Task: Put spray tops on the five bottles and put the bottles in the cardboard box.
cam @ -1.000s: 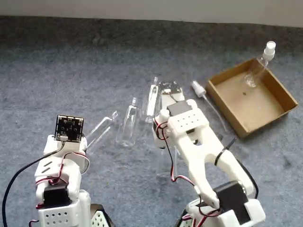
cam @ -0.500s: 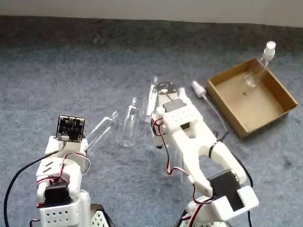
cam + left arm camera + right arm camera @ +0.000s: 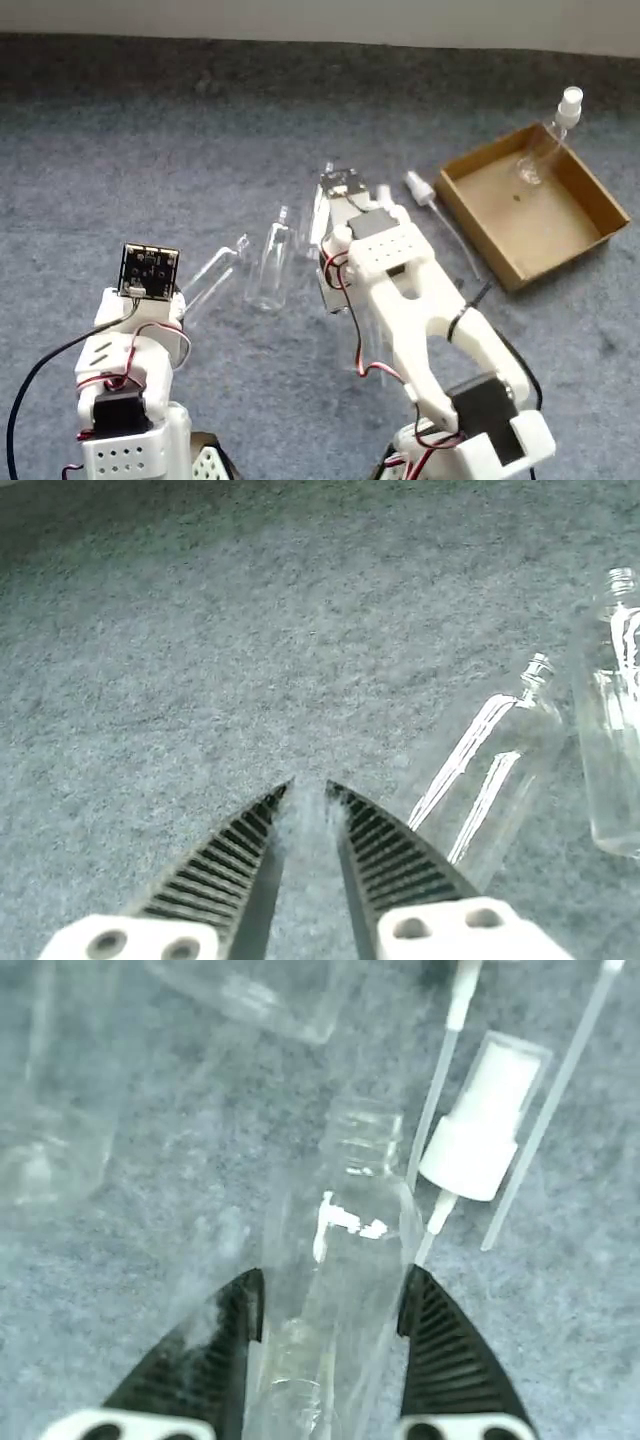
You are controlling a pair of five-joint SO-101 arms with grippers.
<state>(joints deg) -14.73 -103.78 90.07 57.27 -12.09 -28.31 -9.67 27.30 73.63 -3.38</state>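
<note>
Jaws of the right gripper (image 3: 332,1282) press against both sides of a clear uncapped bottle (image 3: 345,1230) lying on the grey carpet (image 3: 150,150). A loose spray top (image 3: 480,1145) lies just beside the neck. The right arm stretches forward from its base. The left gripper (image 3: 307,788) hangs over carpet on a folded arm, jaws narrowly parted and holding nothing, near a second bottle (image 3: 480,770). The cardboard box (image 3: 540,215) sits well apart, a capped bottle (image 3: 548,140) leaning on its rim

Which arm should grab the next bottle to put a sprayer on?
Right. The right gripper sits at a bottle with a spray top beside it; the left gripper is over bare carpet.
</note>
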